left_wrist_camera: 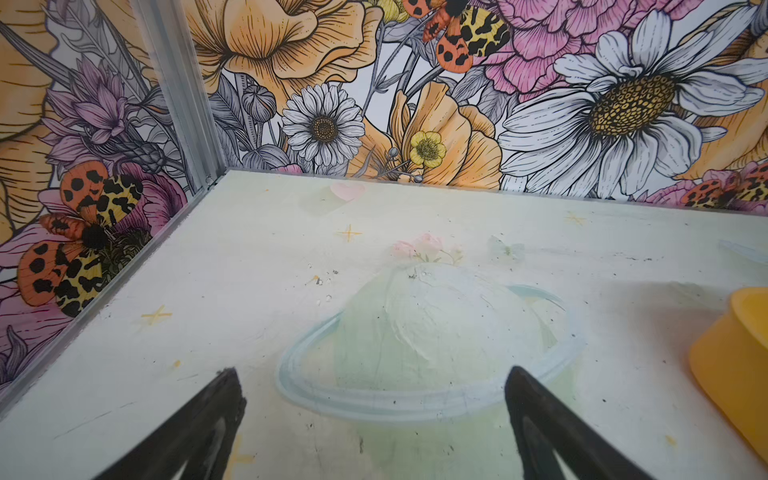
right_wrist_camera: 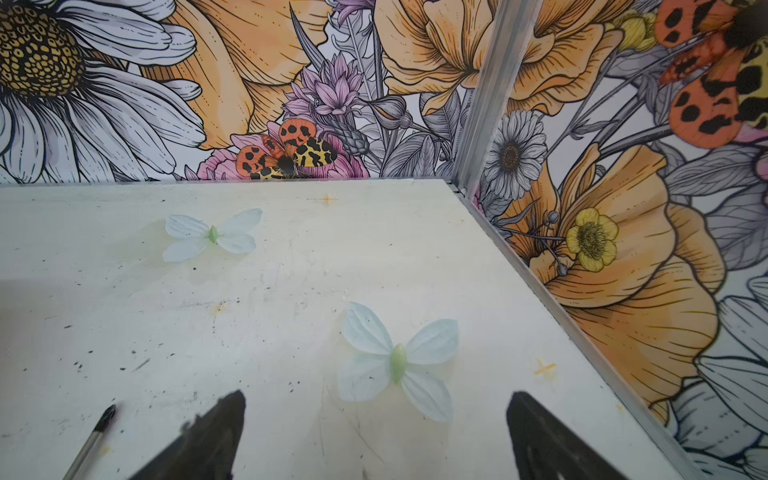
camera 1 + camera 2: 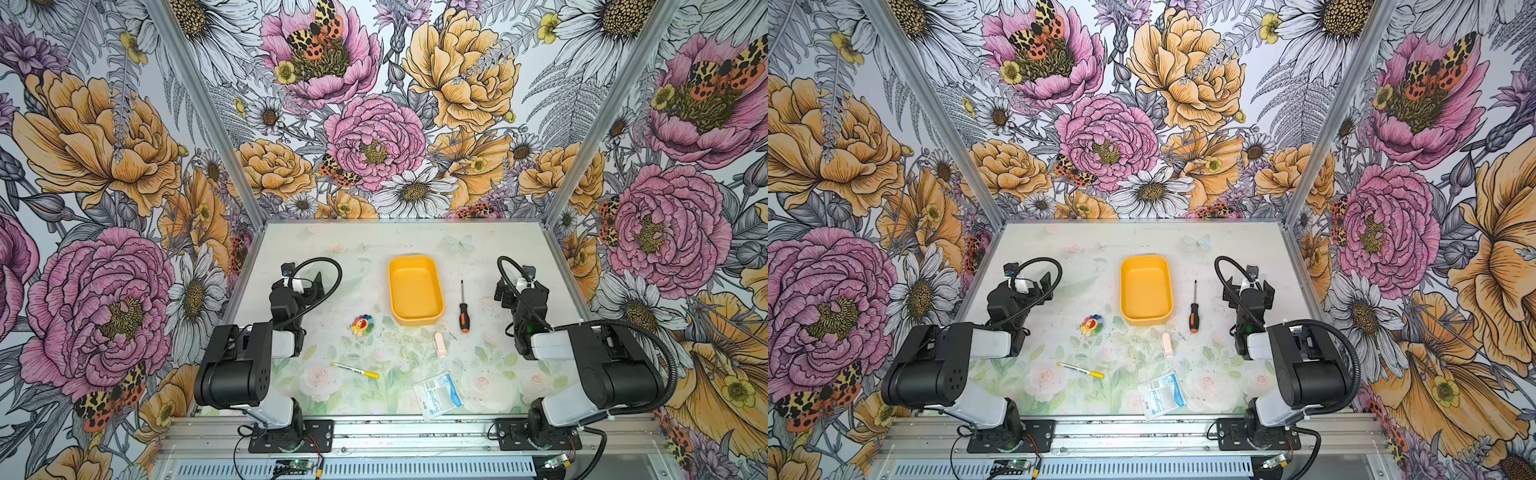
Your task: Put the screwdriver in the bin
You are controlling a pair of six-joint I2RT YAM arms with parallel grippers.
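Slim black-handled, orange-ended screwdriver (image 3: 464,309) flat on pale printed tabletop (image 3: 374,245), at 3 o'clock of shallow yellow-orange plastic bin (image 3: 417,319), just beside, apart. Small pink block (image 3: 440,345) at handle's 7 o'clock. Right gripper (image 2: 374,399), left gripper (image 1: 370,374): jaws spread apart.

Empty yellow-orange bin (image 3: 415,291), black-and-orange screwdriver (image 3: 464,309) flat just beside it, apart

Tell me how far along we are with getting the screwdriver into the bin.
Nothing looks done yet: the screwdriver lies on the table beside the bin, apart from it, and the bin is empty. Nothing is in hand: the left gripper and the right gripper are both open and hold nothing. Remaining: grasp, carry and drop, likely for the nearer right gripper.
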